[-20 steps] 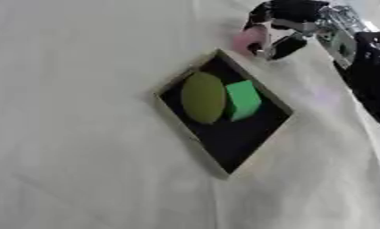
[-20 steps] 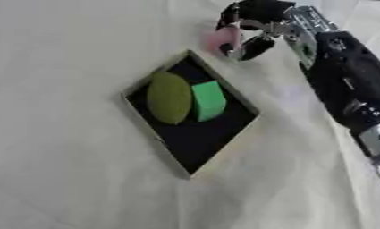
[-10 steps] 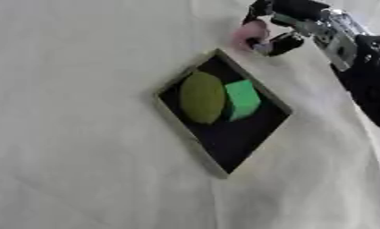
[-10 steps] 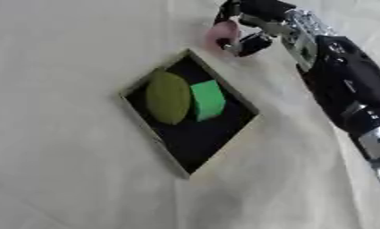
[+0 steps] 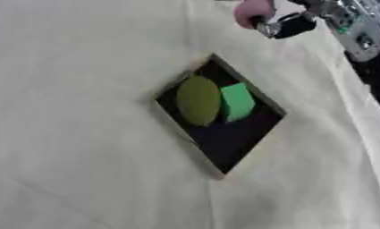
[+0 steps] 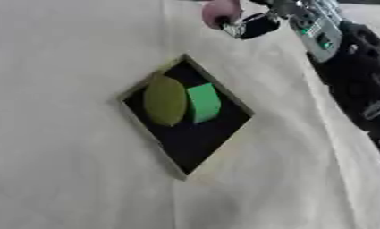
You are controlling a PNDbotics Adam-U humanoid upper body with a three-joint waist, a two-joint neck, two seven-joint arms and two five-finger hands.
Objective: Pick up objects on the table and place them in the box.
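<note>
A shallow black box (image 5: 224, 142) with a pale rim lies on the white cloth, turned like a diamond. Inside it sit an olive-green oval object (image 5: 197, 99) and a bright green block (image 5: 237, 101) side by side. My right hand (image 6: 259, 23) comes in from the upper right and hangs above the cloth beyond the box's far corner. Its fingers are curled round a small pink rounded object (image 6: 220, 11), which is lifted off the table. The left hand shows in neither view.
White wrinkled cloth (image 5: 75, 147) covers the table all round the box. My black right forearm (image 6: 357, 80) runs down the right side of the views.
My right hand has risen with the pink object, off the cloth toward the top edge. The whole picture has also shifted, so the head has moved.
</note>
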